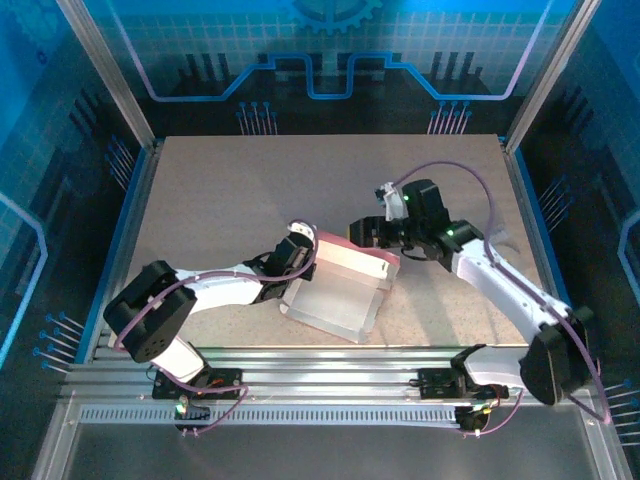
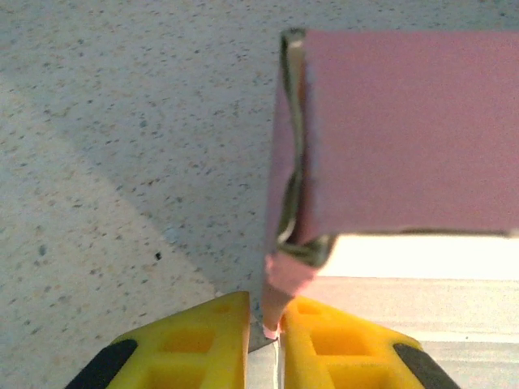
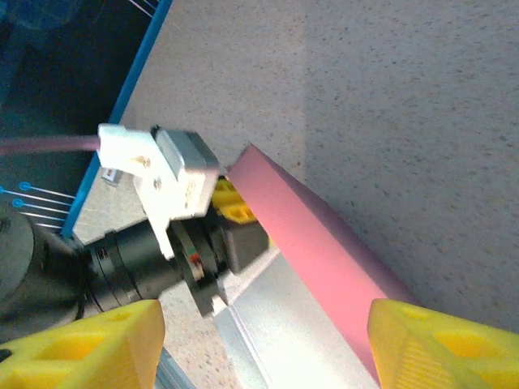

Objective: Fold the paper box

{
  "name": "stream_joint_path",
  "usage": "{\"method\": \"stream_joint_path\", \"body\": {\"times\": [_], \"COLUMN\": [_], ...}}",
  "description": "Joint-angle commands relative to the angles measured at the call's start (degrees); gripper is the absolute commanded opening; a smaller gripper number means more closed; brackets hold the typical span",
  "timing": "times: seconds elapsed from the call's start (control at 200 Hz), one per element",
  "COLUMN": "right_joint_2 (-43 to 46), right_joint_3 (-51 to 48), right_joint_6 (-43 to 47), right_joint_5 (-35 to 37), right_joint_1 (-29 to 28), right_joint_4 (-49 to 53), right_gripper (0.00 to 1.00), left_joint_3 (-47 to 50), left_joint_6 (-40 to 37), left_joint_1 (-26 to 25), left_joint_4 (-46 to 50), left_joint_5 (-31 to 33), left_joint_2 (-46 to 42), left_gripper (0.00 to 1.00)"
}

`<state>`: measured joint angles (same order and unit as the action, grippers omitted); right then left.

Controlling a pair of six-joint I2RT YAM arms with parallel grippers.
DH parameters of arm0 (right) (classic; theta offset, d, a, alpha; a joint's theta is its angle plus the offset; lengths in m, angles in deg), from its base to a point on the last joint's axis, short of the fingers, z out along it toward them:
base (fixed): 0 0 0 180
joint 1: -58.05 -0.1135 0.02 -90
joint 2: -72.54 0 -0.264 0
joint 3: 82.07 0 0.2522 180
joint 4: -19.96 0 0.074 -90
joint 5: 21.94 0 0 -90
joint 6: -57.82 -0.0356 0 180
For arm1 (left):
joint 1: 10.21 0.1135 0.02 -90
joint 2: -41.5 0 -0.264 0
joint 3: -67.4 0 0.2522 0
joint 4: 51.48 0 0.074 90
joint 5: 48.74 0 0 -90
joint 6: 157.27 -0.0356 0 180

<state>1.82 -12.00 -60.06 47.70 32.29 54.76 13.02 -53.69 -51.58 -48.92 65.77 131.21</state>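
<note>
The paper box (image 1: 338, 290) lies mid-table, pink outside, with its pale inner face up and one pink wall raised along the far side. My left gripper (image 1: 304, 244) is at the box's far left corner. In the left wrist view its yellow fingers (image 2: 212, 336) stand almost together, with the tip of a pink flap (image 2: 276, 312) pinched between them below the raised wall (image 2: 405, 130). My right gripper (image 1: 363, 235) hovers above the middle of the far wall. Its fingers (image 3: 442, 348) are spread wide on either side of the pink wall (image 3: 316, 243), not touching it.
The speckled beige table (image 1: 250, 190) is fenced by metal posts and blue panels on the left, right and back. Aluminium rails (image 1: 320, 365) carrying the arm bases run along the near edge. The left arm's wrist (image 3: 162, 251) sits close in front of the right gripper.
</note>
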Motion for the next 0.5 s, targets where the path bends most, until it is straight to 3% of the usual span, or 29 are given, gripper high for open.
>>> {"method": "stream_joint_path", "body": {"times": [0.0, 0.155, 0.235, 0.37, 0.49], "right_joint_2": [5.6, 12.9, 15.3, 18.2, 20.4], "right_joint_3": [-2.7, -5.6, -7.9, -10.5, -13.7], "right_joint_6": [2.8, 3.8, 3.9, 1.5, -1.5], "right_joint_5": [5.1, 7.5, 8.7, 9.6, 10.6], "right_joint_1": [-0.3, -1.5, -2.2, -3.6, -6.4], "right_joint_4": [7.3, 10.4, 11.9, 12.8, 11.5], "right_gripper": [0.68, 0.67, 0.67, 0.67, 0.68], "left_joint_3": [0.7, 2.5, 3.5, 4.6, 5.9], "left_joint_6": [5.2, 9.6, 11.4, 13.7, 15.2], "left_joint_1": [0.7, 1.7, 1.9, 1.8, 1.9], "left_joint_4": [4.8, 6.8, 7.9, 12.4, 17.7], "left_joint_5": [6.0, 6.2, 4.6, 2.1, -1.2], "left_joint_2": [-2.1, -5.6, -9.4, -16.5, -23.9], "left_gripper": [0.19, 0.27, 0.42, 0.54, 0.80]}}
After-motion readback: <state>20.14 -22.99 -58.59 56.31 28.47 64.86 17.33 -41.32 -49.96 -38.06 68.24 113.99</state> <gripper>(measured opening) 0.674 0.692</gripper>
